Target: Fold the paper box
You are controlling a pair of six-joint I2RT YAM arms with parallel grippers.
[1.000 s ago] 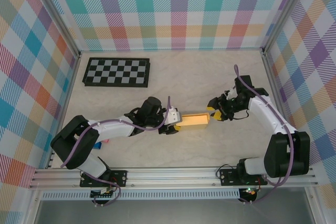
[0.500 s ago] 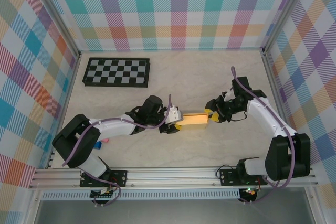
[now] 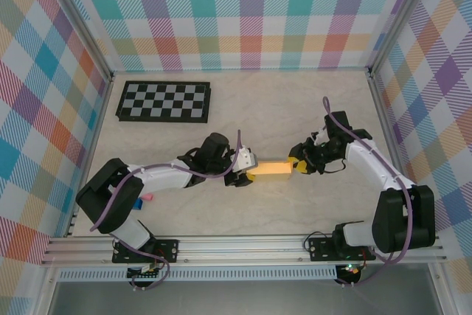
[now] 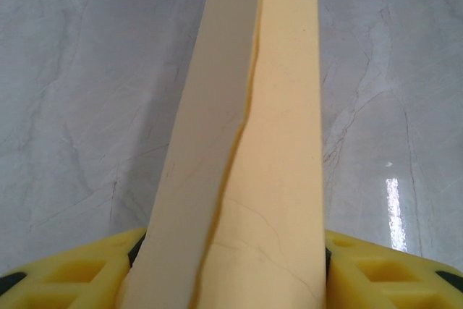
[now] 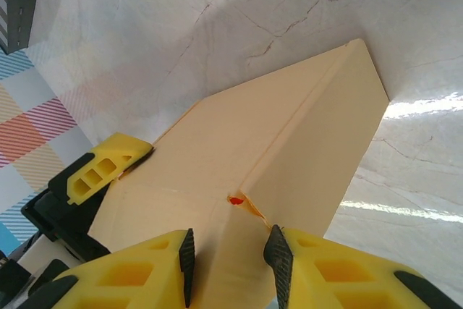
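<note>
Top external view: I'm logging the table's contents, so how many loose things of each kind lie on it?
paper box: 1
checkerboard: 1
small pink thing, too small to identify: 1
small blue thing, too small to identify: 1
Total: 4

Bright even overhead light, sharp top view, faint soft shadow beside the paper box (image 3: 270, 170), white glare streaks and plaid reflections on the glossy bench (image 5: 427, 106)
</note>
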